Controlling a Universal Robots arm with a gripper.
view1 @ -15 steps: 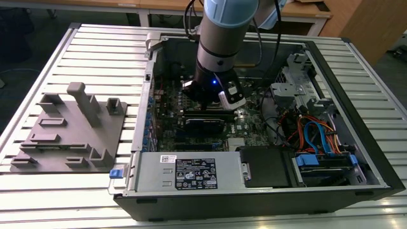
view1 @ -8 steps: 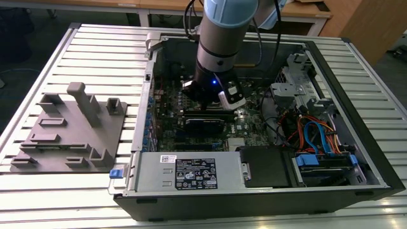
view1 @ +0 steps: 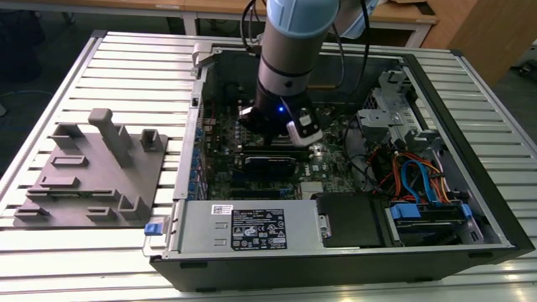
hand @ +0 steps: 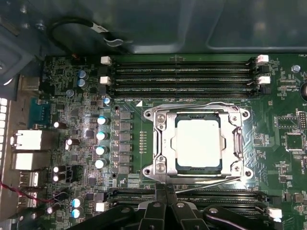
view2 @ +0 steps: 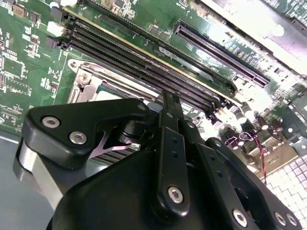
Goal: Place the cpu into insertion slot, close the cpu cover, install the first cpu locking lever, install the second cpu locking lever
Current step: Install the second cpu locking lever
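First wrist view: cpu [hand: 197, 143] seated in insertion slot [hand: 163, 143], cpu cover [hand: 229, 143] down; tool [hand: 165, 189] fingers closed, empty, at socket edge.

A pale blue-grey joint housing tops the arm [view1: 290, 44], followed by a silver tube and a black wrist section where a small blue light is lit. Black cables are draped behind it. In the second wrist view, the gripper [view2: 169, 103] is formed of matte black linkage bars fastened with silver hex-socket screws.
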